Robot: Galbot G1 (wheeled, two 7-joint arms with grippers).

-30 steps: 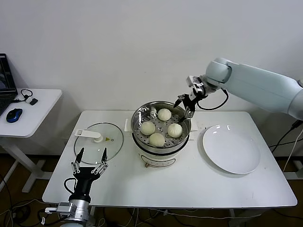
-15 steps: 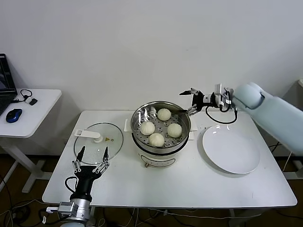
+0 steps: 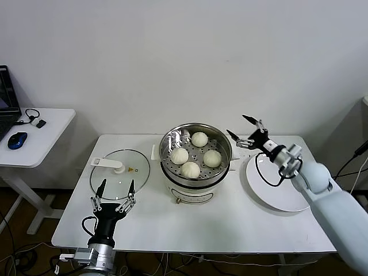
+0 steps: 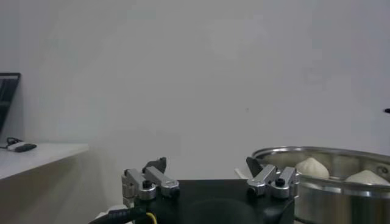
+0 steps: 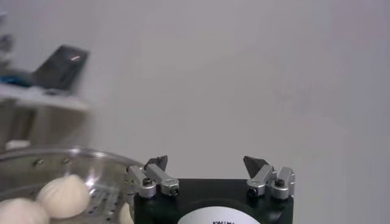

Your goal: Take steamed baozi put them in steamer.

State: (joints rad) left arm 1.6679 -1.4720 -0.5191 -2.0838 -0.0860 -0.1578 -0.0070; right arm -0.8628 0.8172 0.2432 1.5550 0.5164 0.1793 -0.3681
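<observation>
Several cream-white steamed baozi lie on the perforated tray inside the shiny round steamer at the table's middle; two show in the left wrist view and some in the right wrist view. My right gripper is open and empty, in the air to the right of the steamer, above the inner edge of the white plate. My left gripper is open and empty, parked at the table's front left, just in front of the glass lid.
The flat glass lid with a white handle lies left of the steamer. A side table at far left holds a blue mouse and a laptop edge. A white wall stands behind the table.
My right arm has drawn back from above the steamer's far right rim, swinging right and higher toward the plate, gripper open and empty. The left arm has hardly moved.
</observation>
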